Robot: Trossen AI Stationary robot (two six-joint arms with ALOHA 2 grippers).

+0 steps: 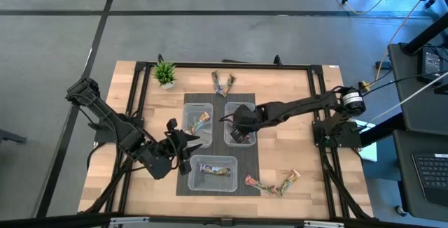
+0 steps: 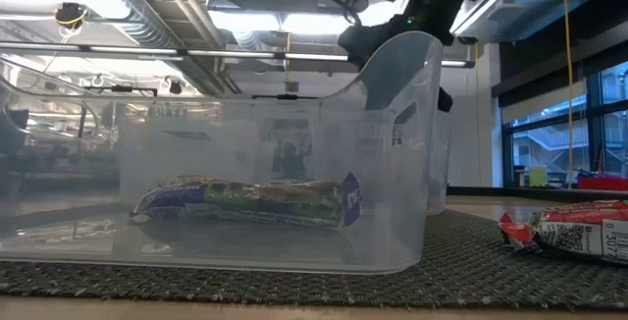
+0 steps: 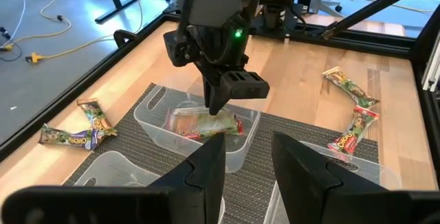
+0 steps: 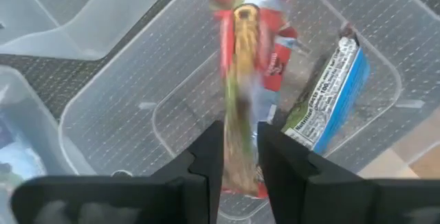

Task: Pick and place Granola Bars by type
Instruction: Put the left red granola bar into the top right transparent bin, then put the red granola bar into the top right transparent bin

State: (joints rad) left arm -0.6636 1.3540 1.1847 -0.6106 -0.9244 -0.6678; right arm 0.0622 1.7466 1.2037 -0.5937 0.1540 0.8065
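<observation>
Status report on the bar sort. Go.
Right gripper over right bin, red bar between its fingers. Left gripper waits empty beside left bin. Nothing in the way.

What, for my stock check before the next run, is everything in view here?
loose bars: four, multicoloured; two at the table's far edge, two near right
binned bars: four seen; tan in the left bin, blue-white in the near bin, blue-white and red in the right bin
red bar at the right tool: one
clear bins: three, on the mat
mat: one, dark grey, centre
plant: one, green, far left
table: one, wood
left tool: open, empty
right tool: over the right bin
</observation>
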